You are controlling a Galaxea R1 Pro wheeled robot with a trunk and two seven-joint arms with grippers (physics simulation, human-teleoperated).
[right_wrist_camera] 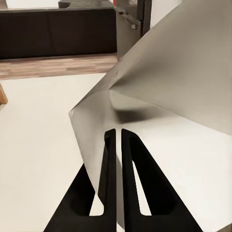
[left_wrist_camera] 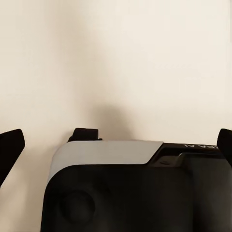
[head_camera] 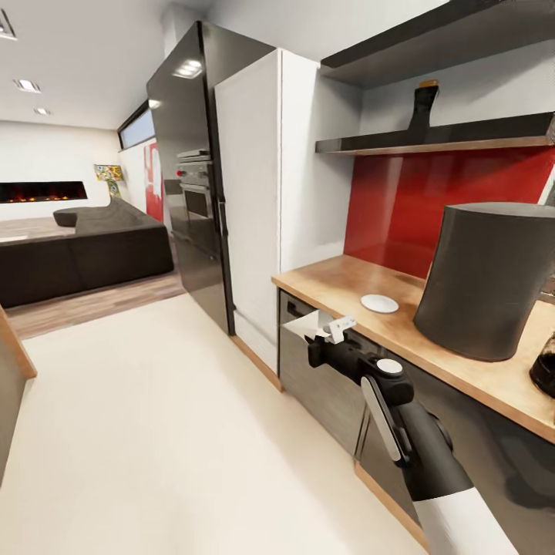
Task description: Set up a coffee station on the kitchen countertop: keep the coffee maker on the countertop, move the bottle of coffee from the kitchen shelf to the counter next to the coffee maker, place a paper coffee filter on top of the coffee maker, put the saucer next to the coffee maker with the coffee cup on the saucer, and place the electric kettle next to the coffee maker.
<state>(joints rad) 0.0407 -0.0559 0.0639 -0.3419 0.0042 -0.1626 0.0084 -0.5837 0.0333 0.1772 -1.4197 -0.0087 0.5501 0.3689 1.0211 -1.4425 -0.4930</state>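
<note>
Right gripper (head_camera: 333,330): black fingers (right_wrist_camera: 110,159) pressed together on the white folded paper coffee filter (head_camera: 307,324), held in the air just off the edge of the light tan speckled wooden countertop (head_camera: 339,285). On the countertop, a small flat round white saucer (head_camera: 379,304) lies near the tall dark-grey tapered coffee maker (head_camera: 482,279). Slim black bottle of coffee with tan cap (head_camera: 423,106) stands on the thin glossy black wall shelf (head_camera: 462,132). Left gripper (left_wrist_camera: 116,140): finger tips wide apart, nothing between them, over pale floor (left_wrist_camera: 116,58).
</note>
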